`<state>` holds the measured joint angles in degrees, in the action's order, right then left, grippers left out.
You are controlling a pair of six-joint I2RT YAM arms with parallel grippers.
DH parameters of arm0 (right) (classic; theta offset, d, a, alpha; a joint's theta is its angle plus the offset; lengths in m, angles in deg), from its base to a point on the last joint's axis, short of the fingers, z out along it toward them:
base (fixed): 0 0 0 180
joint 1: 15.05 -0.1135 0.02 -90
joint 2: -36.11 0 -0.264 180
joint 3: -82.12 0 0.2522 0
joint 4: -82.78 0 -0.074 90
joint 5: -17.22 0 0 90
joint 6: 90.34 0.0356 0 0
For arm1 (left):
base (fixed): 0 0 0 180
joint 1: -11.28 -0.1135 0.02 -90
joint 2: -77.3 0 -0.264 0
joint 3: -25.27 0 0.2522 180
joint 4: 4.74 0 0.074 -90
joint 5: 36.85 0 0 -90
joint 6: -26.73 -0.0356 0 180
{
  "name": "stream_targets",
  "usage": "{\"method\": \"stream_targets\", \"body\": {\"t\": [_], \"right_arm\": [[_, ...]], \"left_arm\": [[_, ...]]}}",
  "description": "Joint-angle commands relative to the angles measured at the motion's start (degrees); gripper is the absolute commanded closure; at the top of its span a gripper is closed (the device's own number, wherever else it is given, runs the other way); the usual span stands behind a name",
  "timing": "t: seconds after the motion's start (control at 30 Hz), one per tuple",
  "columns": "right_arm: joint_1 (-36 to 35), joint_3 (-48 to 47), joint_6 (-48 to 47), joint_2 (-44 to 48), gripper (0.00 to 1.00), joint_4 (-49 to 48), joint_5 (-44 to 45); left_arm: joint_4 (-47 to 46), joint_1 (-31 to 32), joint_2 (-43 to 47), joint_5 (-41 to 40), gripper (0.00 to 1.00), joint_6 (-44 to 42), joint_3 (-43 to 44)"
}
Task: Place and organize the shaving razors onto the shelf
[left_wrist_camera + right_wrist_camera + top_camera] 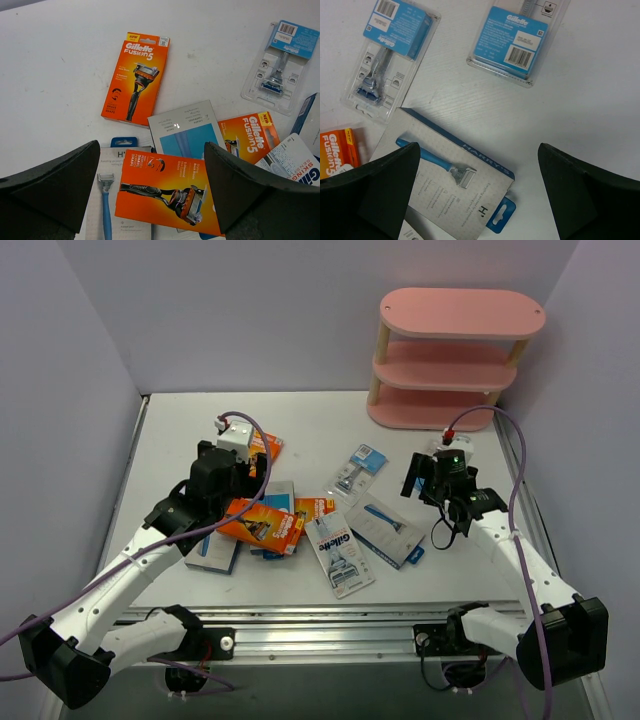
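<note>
Hovering over razors (265,522), we see left fingers (50,190) apart, right fingers (582,192) apart; pile near surface (300,420) middle, shelf (462,312) at far right corner, open room between them.

White table (170,430), pale walls (250,310) — perhaps lavender, metal rail (330,625)

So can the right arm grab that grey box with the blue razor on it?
Probably yes. The right gripper hangs open near the grey box, which lies flat on the table with nothing on top of it, and nothing stands between them.
</note>
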<state>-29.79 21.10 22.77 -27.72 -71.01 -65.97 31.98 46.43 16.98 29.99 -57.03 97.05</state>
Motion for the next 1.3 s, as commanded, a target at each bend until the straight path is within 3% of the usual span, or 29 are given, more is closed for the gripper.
{"method": "stream_targets", "body": {"t": [0.0, 0.03, 0.13, 0.2, 0.4, 0.73, 1.27], "right_arm": [[-0.3, -2.1, 1.3, -0.2, 0.00, 3.2, 6.1], [-0.3, -2.5, 1.5, -0.8, 0.00, 3.3, 6.7], [0.0, -4.4, 3.0, -4.1, 0.19, 4.0, 8.2], [0.5, -5.9, 4.3, -6.7, 0.26, 4.1, 9.5], [4.3, -9.1, 5.8, -13.5, 0.33, 2.0, 6.2], [9.0, -18.6, 4.0, -25.9, 0.57, 0.0, 5.0], [14.1, -29.3, 2.1, -45.4, 0.63, -5.3, -0.5]], "left_arm": [[-0.5, -0.4, 1.5, -0.5, 0.06, 1.3, 2.6], [-0.5, -0.5, 1.6, -0.5, 0.06, 1.5, 2.6], [-0.5, -0.6, 2.0, -0.6, 0.06, 1.3, 2.4], [-0.4, -0.5, 2.1, -0.7, 0.06, 1.1, 2.4], [0.1, -0.5, 2.1, -0.3, 0.06, 1.2, 2.6], [-0.1, -0.4, 2.4, 2.1, 0.06, 1.3, 2.7], [-0.5, -0.3, 1.8, 4.0, 0.06, 1.1, 2.5]]}}
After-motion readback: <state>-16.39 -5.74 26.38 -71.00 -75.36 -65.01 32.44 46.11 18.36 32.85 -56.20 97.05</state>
